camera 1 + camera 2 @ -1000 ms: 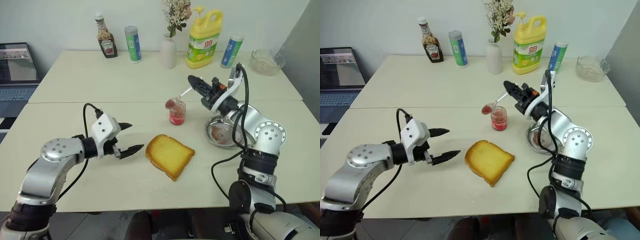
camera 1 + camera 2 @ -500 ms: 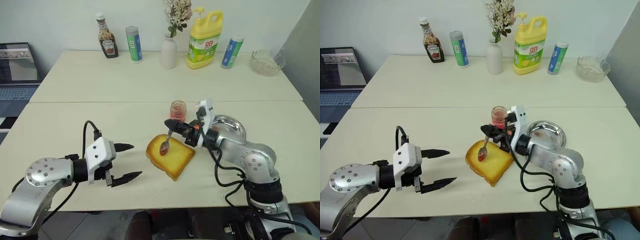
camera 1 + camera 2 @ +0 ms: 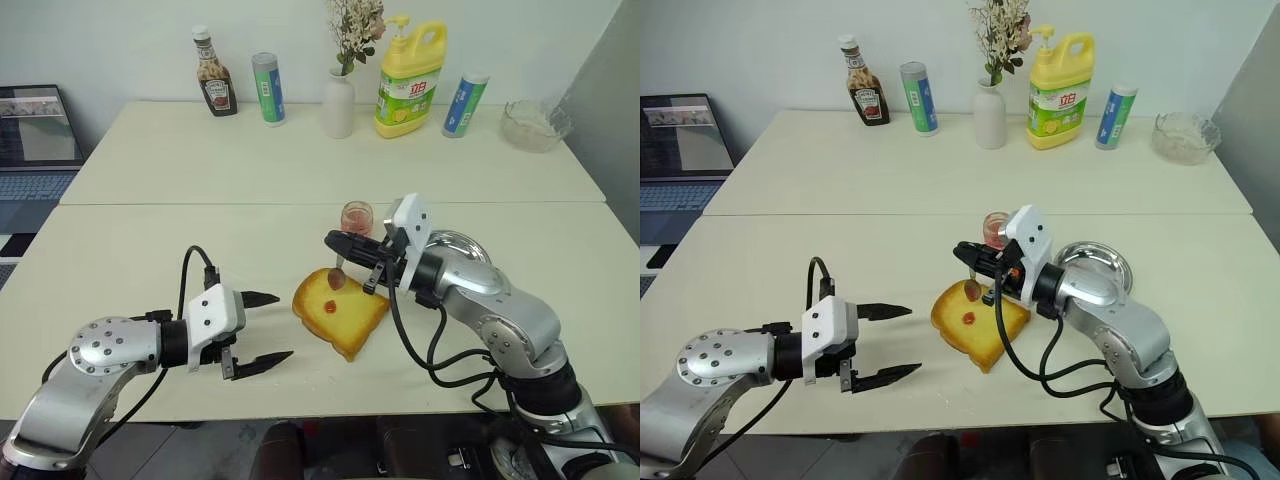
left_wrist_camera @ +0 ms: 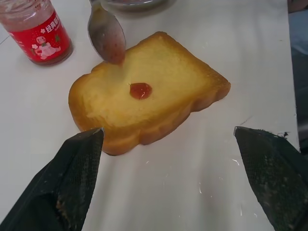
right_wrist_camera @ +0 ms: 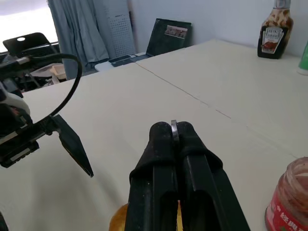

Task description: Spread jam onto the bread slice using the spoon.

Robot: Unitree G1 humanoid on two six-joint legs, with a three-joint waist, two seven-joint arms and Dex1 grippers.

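One gripper (image 3: 345,243) pinches spoon (image 4: 106,36).

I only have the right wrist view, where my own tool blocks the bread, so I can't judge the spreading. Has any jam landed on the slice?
Observer: Yes. One small red blob of jam sits near the middle of the bread slice; it is not spread.
Operator: Where is the spoon's bowl?
Observer: The spoon hangs bowl-down over the slice's edge nearest the jam jar, with red smears on it. The right tool is shut on its handle.
Operator: Is the left tool in the way?
Observer: No. The left tool is open beside the slice, apart from it.
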